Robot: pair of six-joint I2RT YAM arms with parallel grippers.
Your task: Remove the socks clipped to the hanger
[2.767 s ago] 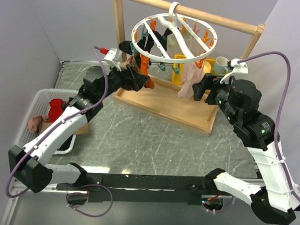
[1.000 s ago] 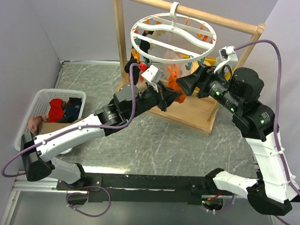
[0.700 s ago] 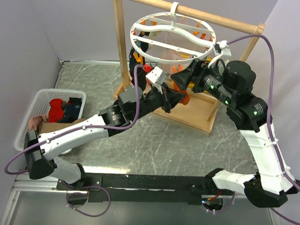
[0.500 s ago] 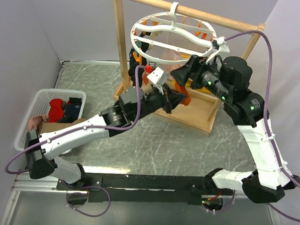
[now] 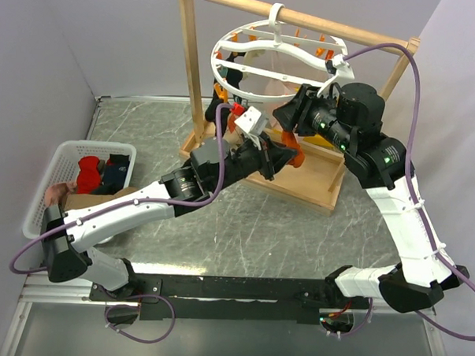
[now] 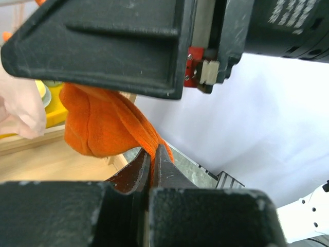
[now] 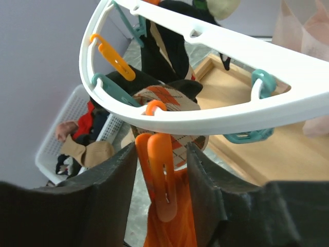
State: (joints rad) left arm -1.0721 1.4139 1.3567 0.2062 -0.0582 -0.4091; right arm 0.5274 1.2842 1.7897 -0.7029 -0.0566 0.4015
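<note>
Hanger (image 5: 276,26) at 12 o'clock above the counter (image 5: 243,225), hooked over the rail of a wooden frame (image 5: 362,35), white ring tilted rather than level. Socks clipped under the ring, and more lying in a white basket (image 5: 61,156) at 9 o'clock on the counter: a red sock (image 5: 88,171), dark ones beside it, a pinkish one at the left rim.

Left hand (image 5: 279,158) stretched up from 7 o'clock to just below the ring's near rim, pressed together on the orange sock (image 5: 296,153). In the left wrist view, a thin fold of orange fabric pinched between the closed tips, the rest bulging above them.

Right hand (image 5: 286,117) in from 3 o'clock, at the ring's near rim and just above the left hand. In the right wrist view, dark fingers (image 7: 110,180) on either side of the orange clip (image 7: 159,180), which hangs from the ring with the orange sock below it. Finger on the 9 o'clock side against the clip, a sliver of gap on the 3 o'clock side. Cannot tell whether the clip is being squeezed.

Behind that clip, an argyle-patterned sock (image 7: 169,100) and a black sock (image 7: 164,46) on the ring. Teal clip (image 7: 259,85) at 3 o'clock of the orange one, pale pink sock (image 7: 303,25) at 1 o'clock.
</note>
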